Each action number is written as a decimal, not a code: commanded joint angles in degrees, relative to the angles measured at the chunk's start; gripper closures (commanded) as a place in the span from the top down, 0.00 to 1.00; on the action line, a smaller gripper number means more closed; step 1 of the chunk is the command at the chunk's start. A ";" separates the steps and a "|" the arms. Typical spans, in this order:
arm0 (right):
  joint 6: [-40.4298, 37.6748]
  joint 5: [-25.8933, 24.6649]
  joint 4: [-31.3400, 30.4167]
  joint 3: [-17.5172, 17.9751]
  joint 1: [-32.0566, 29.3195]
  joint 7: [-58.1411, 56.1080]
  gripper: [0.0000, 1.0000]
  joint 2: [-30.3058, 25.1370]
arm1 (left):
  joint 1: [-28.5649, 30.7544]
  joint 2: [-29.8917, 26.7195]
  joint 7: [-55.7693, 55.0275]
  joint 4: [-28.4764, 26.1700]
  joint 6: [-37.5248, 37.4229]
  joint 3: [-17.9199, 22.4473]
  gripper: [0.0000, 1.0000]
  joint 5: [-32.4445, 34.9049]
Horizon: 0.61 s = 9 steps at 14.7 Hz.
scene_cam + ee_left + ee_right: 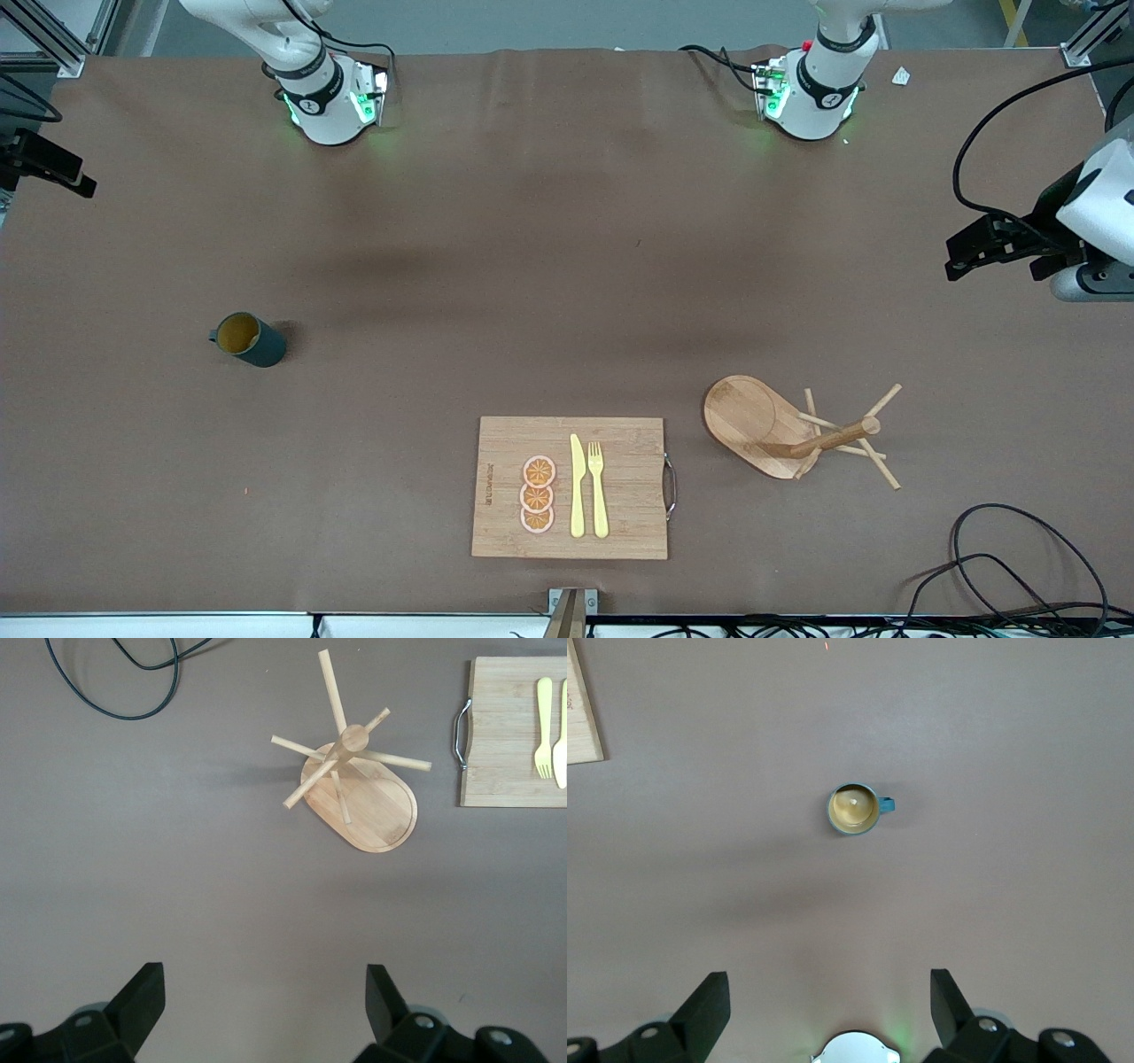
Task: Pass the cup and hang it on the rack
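One cup (249,339), one rack (797,430), both on table; left gripper (266,1005), right gripper (830,1005) jaws open, empty.

One cup (249,339), one rack (788,430)

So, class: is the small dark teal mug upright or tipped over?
Upright: the small dark teal mug shows its round tan inside from above, base on the table.

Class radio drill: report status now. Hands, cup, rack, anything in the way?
Both hands open, empty: left hand away from rack, right hand away from cup. Cup upright, untouched. Rack standing, pegs bare. Nothing between.
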 commanded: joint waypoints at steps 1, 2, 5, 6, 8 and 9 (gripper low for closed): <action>0.71 -0.85 -1.93 0.37 0.04 -0.51 1.00 -1.92 | -0.08 -0.37 0.38 -0.24 0.44 0.36 1.00 -0.81; 0.80 -0.85 -1.92 0.37 0.04 -0.51 1.00 -1.92 | -0.16 -0.28 0.12 -0.24 0.44 0.36 1.00 -0.73; 0.80 -0.85 -1.92 0.37 0.04 -0.51 1.00 -1.92 | -0.08 -0.28 0.91 -0.15 0.44 0.36 1.00 -0.64; 0.80 -0.85 -1.84 0.37 0.04 -0.51 1.00 -1.84 | -0.08 -0.28 0.82 -0.24 0.44 0.36 1.00 -0.73; 0.80 -0.85 -1.84 0.37 0.04 -0.51 1.00 -1.84 | -0.16 -0.28 0.48 -0.24 0.36 0.36 1.00 -0.73; 0.80 -0.85 -1.84 0.37 0.04 -0.51 1.00 -1.84 | -0.16 -0.28 0.21 -0.24 0.44 0.36 1.00 -0.73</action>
